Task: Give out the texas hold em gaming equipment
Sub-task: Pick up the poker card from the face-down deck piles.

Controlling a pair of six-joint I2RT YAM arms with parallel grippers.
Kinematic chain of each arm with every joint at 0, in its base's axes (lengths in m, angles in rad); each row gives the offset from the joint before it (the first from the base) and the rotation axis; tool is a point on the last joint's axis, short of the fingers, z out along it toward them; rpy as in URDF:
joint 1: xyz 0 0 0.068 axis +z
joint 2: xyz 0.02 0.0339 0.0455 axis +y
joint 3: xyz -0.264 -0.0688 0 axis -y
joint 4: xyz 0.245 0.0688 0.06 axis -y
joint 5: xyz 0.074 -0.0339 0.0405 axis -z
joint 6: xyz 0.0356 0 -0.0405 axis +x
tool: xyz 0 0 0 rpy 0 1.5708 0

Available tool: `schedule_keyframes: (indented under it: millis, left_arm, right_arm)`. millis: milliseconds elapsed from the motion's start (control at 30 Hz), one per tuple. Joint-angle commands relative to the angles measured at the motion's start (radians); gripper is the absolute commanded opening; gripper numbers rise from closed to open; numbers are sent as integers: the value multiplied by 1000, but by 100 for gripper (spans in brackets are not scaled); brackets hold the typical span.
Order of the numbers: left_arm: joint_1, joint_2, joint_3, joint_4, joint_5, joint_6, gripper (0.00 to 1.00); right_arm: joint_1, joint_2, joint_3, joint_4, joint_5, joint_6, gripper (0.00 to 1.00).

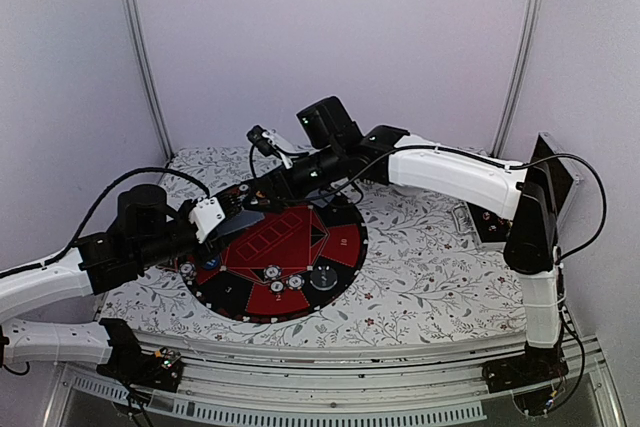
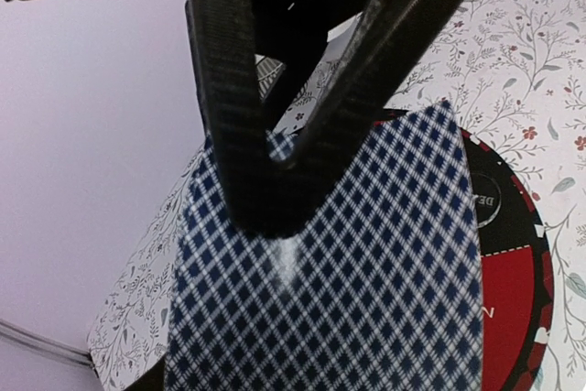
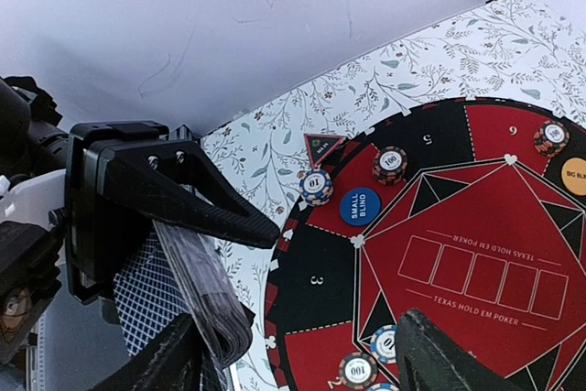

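Note:
My left gripper (image 2: 275,212) is shut on a deck of playing cards (image 2: 366,290) with blue diamond-checked backs, held over the left edge of the round mat (image 1: 300,247). In the right wrist view the deck (image 3: 197,290) hangs from the left gripper's black finger (image 3: 183,194). My right gripper (image 3: 298,322) is open wide, its left finger just below and beside the deck, touching nothing. Poker chips lie on the mat: a blue-white 10 chip (image 3: 316,187), a dark 100 chip (image 3: 390,165), a blue small-blind disc (image 3: 359,206), an orange big-blind disc (image 3: 575,176), and more chips (image 3: 357,370) near the bottom.
The red-and-black mat (image 3: 476,263) lies on a floral cloth (image 1: 430,267). A black round disc (image 1: 325,275) and chips (image 1: 272,274) sit at the mat's near rim. A dark box (image 1: 550,177) stands at the right edge. White walls close the back and sides.

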Motion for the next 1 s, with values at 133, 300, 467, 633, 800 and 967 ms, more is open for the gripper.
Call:
schedule_keyframes:
  millis: [133, 300, 467, 633, 800, 967]
  left_arm:
    - [-5, -12, 2, 57, 12, 5, 51]
    - [-4, -1, 4, 50, 5, 2, 51]
    - [-5, 7, 8, 45, -3, 1, 51]
    - [-4, 6, 7, 44, -5, -1, 52]
    - [-5, 7, 8, 42, -6, 0, 52]
    - [-4, 8, 9, 42, -6, -2, 52]
  right_arm:
    - [-17, -46, -1, -16, -128, -6, 55]
    - [-16, -61, 3, -16, -137, 6, 32]
    - [-17, -76, -1, -20, -116, 9, 20]
    - [-17, -90, -4, -25, -115, 10, 4]
    - [-20, -97, -4, -26, -132, 15, 2]
    - [-37, -108, -10, -24, -161, 24, 2]
